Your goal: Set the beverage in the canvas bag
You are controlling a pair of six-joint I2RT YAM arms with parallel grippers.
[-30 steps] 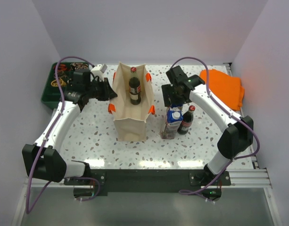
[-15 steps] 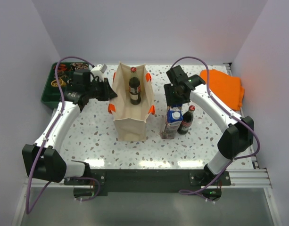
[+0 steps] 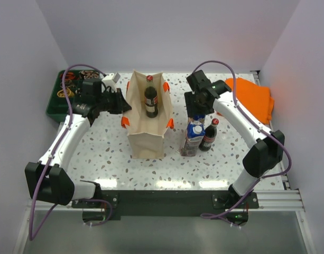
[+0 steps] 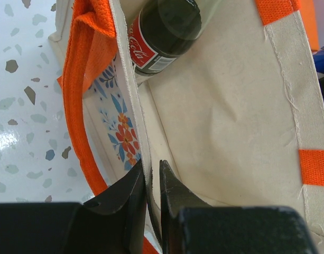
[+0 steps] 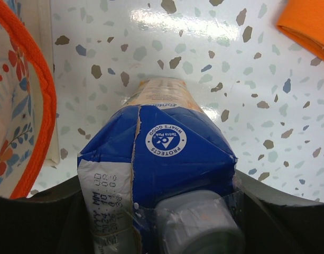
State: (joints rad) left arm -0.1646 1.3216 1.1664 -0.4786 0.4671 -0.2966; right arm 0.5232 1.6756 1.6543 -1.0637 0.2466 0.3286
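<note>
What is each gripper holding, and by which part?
Left gripper pinches the bag's side wall near the rim. Right gripper straddles a carton's top; a grip cannot be told.

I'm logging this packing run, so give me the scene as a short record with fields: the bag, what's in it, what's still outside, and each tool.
Bag: tall beige canvas bag with orange handles, upright, open-topped
Inside: dark cola bottle with red cap, upright
Outside: two blue drink cartons; second dark cola bottle beside them
Left tool: shut on bag's side wall
Right tool: straddling carton top, grip unclear
</note>
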